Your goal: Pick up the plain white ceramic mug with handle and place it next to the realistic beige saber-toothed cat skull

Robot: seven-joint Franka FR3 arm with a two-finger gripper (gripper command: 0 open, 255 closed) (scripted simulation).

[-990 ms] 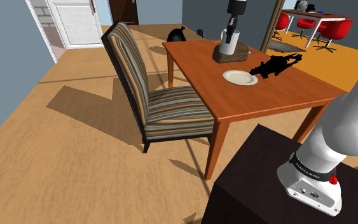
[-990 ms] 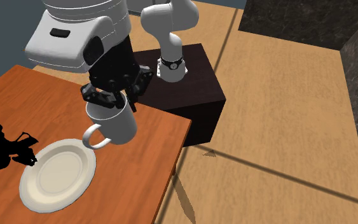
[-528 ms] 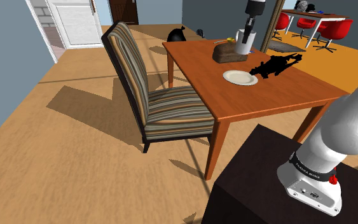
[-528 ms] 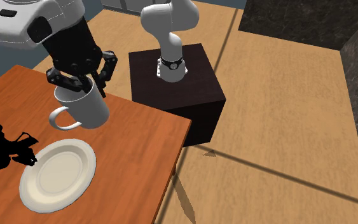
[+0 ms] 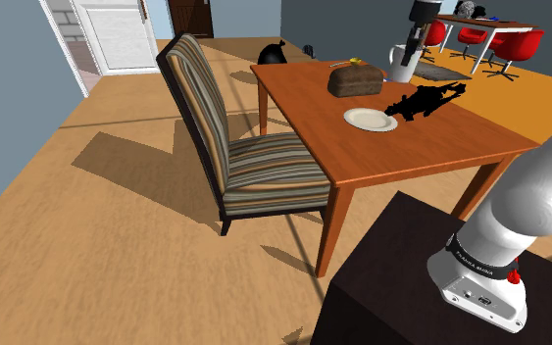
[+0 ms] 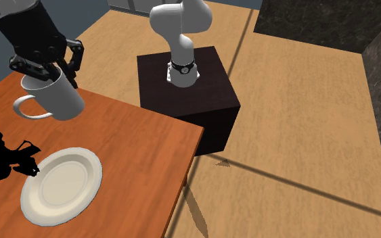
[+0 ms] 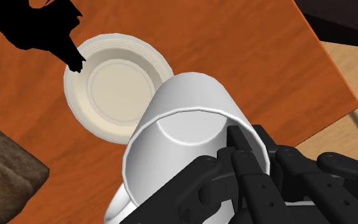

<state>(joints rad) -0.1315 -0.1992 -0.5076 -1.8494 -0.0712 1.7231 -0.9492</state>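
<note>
My gripper (image 6: 44,68) is shut on the rim of a plain white mug (image 6: 51,99), which hangs above the orange-brown table (image 6: 143,150) with its handle toward the second exterior view's left. In the shoulder view the mug (image 5: 402,64) hangs over the table's far side, beyond a jagged all-black shape (image 5: 424,100) that may be the skull. In the wrist view the mug (image 7: 184,127) is clasped by the black fingers (image 7: 246,167), with the black shape (image 7: 37,25) past the plate.
A cream plate (image 5: 370,120) lies on the table beside the black shape, in front of a dark brown lump (image 5: 354,80) in the shoulder view. A striped chair (image 5: 236,137) stands at the table's left side in the shoulder view. The dark stand (image 6: 185,88) sits off the table's corner.
The gripper has carried the mug up and toward the shoulder view's right, from over the brown lump to the table's far side near the black shape.
</note>
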